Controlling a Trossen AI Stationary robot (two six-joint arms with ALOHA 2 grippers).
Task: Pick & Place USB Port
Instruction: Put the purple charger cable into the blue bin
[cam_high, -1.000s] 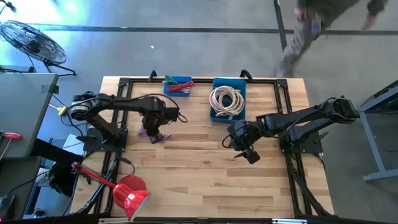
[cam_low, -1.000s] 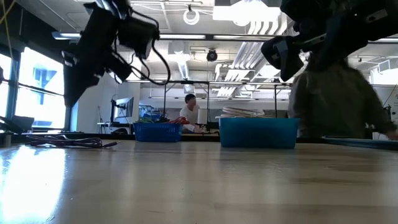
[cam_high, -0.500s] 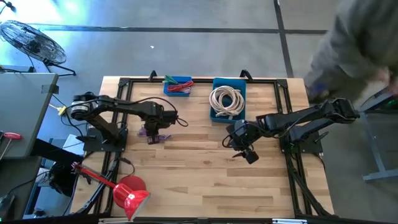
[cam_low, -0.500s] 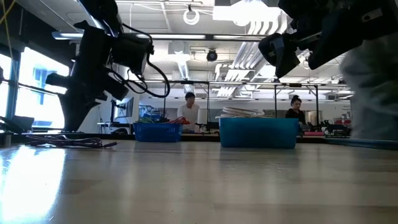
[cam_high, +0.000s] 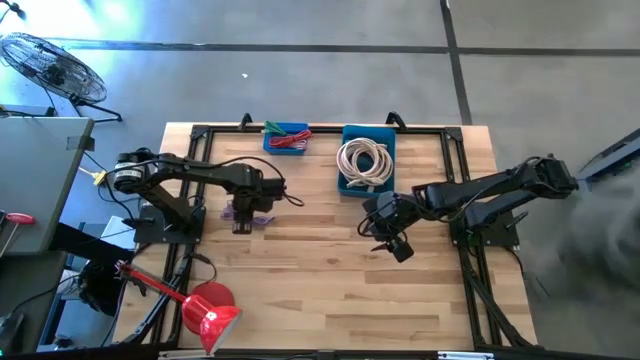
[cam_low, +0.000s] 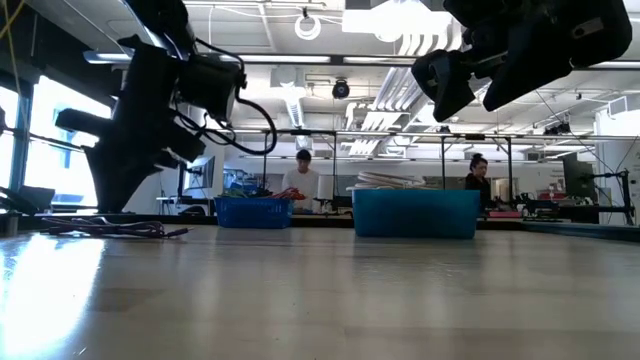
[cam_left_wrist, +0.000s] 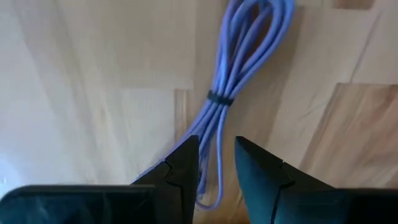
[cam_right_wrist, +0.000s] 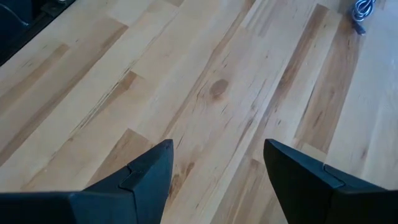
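Two arms work at the wooden table (cam_high: 330, 290), and only the left one is busy with the task's thing. The left gripper (cam_left_wrist: 217, 168) is down over the purple cable bundle (cam_left_wrist: 239, 68), which lies flat on the table on the left side, a little nearer than the small blue bin (cam_high: 287, 138) holding red and green cables. In the left wrist view the fingers (cam_left_wrist: 183, 165) stand narrowly parted, one on each side of the bundle's near strands, just nearer than its black tie (cam_left_wrist: 219, 98). Whether the pads already press on the strands I cannot tell; the cable lies on the wood, not lifted. I judge this narrow stance fits a thin bundle: the fingers straddle it so that a small closing will catch it.

The right gripper (cam_high: 392, 236) hangs above bare wood at the middle-right of the table with its fingers (cam_right_wrist: 146, 171) spread wide and nothing between them, so it is released and only waiting. It is near the large blue bin (cam_high: 366, 158), where a coil of pale cable (cam_high: 364, 160) lies.

Judging from how things lie, the pick is only beginning and the placing is not yet done. Loose strands can slip out, so the grip should take the whole bunch, I think.

Far behind the table, two people (cam_low: 305, 178) are seen in the room.
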